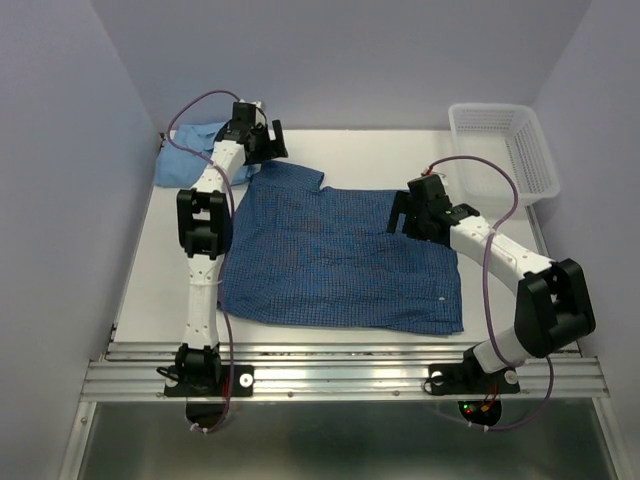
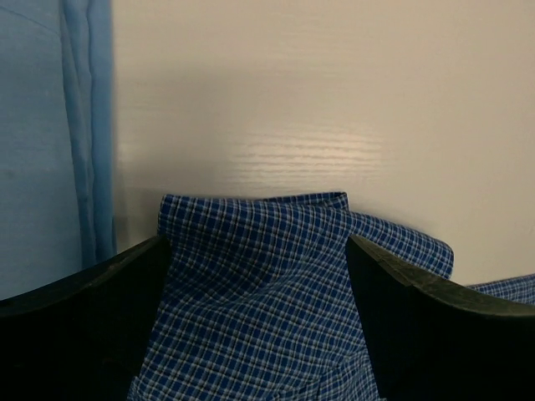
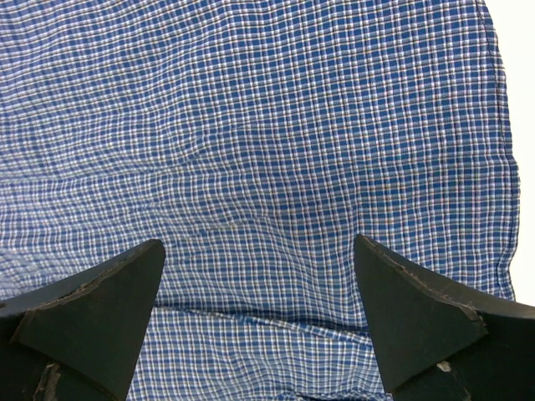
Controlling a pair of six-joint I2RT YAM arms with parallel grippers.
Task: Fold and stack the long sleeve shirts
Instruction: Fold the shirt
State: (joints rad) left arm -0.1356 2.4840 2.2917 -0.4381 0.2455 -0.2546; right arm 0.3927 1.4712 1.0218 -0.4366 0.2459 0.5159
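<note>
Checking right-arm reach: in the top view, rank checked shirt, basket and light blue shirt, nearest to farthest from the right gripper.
1. Checked shirt, mid-table, directly under the right gripper.
2. Basket, far right corner.
3. Light blue shirt, far left corner.

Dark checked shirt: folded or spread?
Mostly spread: the shirt lies flat as a wide rectangle on the table, one sleeve showing at the far left corner; whether the other is tucked under, cannot tell.

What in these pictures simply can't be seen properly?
1. Light blue shirt: top view, partly behind the left arm; left wrist view, cut off by the left edge.
2. Dark checked shirt sleeves: only one visible, by the left gripper; the folded cloth may hide the other.
3. Cloth beneath the right gripper: top view, covered by it.
</note>
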